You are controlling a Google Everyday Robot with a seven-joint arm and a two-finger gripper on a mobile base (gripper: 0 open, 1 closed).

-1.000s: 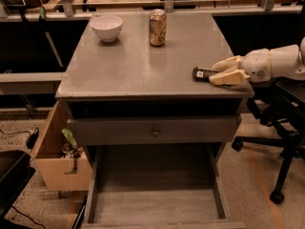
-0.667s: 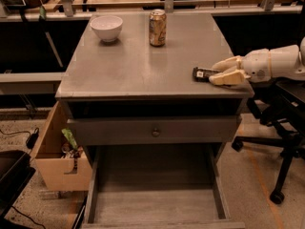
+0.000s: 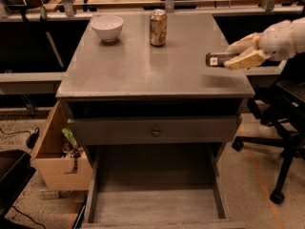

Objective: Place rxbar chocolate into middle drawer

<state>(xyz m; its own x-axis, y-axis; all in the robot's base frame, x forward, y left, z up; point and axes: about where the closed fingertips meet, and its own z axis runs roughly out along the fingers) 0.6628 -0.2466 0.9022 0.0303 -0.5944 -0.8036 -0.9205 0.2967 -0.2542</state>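
The gripper (image 3: 228, 57), arm cut off at right, pinches the rxbar chocolate (image 3: 214, 59) over the right side of the cabinet top (image 3: 143, 70), the bar's far end hidden between its fingers (image 3: 245, 42). Below, the middle drawer (image 3: 152, 206) stands open, its front cropped.

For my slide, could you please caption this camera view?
Gripper shut on the rxbar chocolate above the cabinet top, right side; middle drawer open below.

Nothing can be read: the white label (image 3: 214, 60) on the bar (image 3: 220, 59) and the can's (image 3: 157, 27) print are illegible. The bar is clamped by the gripper (image 3: 230, 57) over the table's (image 3: 143, 73) right edge.
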